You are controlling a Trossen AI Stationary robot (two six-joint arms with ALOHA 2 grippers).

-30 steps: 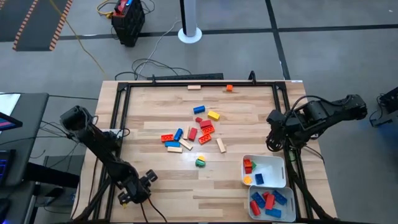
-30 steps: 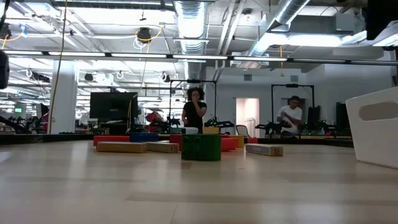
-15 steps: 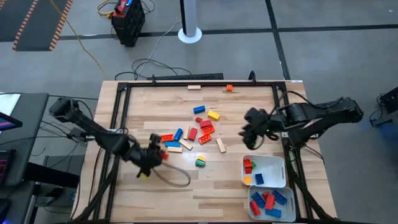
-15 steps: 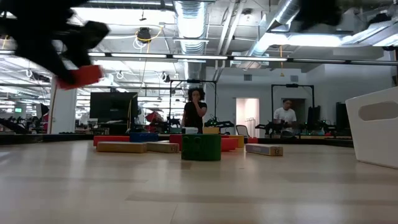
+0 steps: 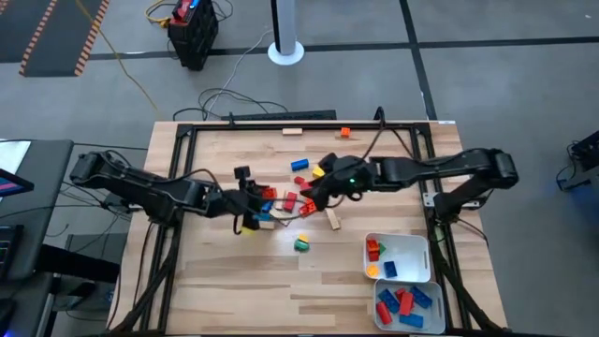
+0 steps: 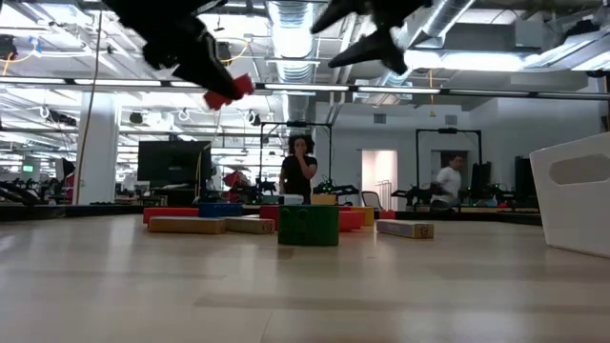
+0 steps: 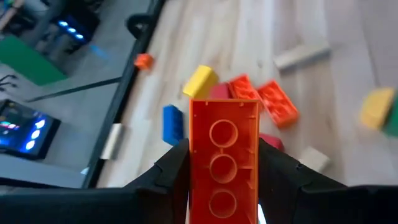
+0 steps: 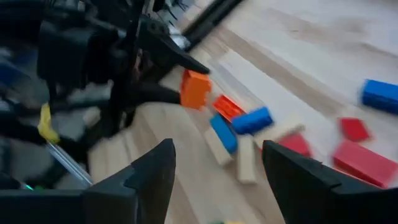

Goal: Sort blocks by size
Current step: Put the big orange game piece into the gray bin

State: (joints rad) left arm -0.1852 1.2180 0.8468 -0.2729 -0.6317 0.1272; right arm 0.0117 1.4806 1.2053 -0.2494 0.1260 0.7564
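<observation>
The left gripper has its jaws shut tight on a long red block, up in the air over the middle of the bench. The right gripper hangs near it with jaws wide open, holding nothing. The pile of blocks lies under them both. More blocks sit in two white trays at the bench's front right corner.

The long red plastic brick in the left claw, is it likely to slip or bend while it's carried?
The long red plastic brick looks moulded and rigid, so bending seems unlikely. The left claw pinches its smooth long sides, so it could slide if jolted. It is hollow underneath, so probably light, which should help the grip hold.
</observation>
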